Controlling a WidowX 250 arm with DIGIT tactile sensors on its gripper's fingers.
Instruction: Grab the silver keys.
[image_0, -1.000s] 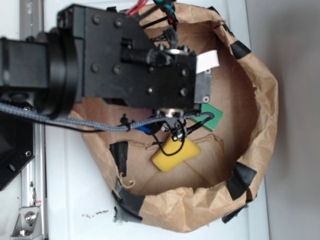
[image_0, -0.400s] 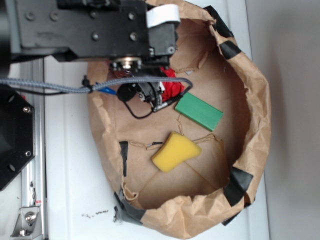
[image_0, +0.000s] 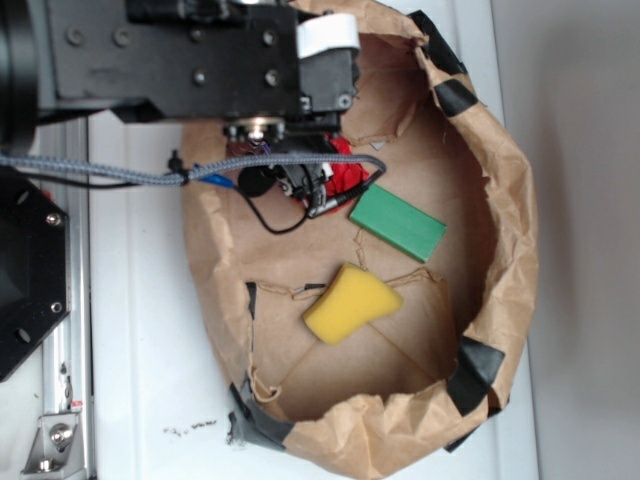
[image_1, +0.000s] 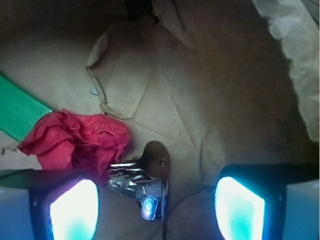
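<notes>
The claw (image_1: 156, 202) has black fingers whose pads (image_1: 75, 210) glow pale blue-white to teal. Between them lie the keys (image_1: 137, 187), shiny silver with a brown round tag (image_1: 156, 157). Just beside the claw, a crumpled ball (image_1: 80, 140) is red, and beyond it a block (image_0: 398, 222) is plain green. Farther off, the sponge (image_0: 350, 303) is yellow. The paper bag (image_0: 500, 200) around everything is brown, patched with black tape (image_0: 480, 365). The desk (image_0: 140, 350) is white.
</notes>
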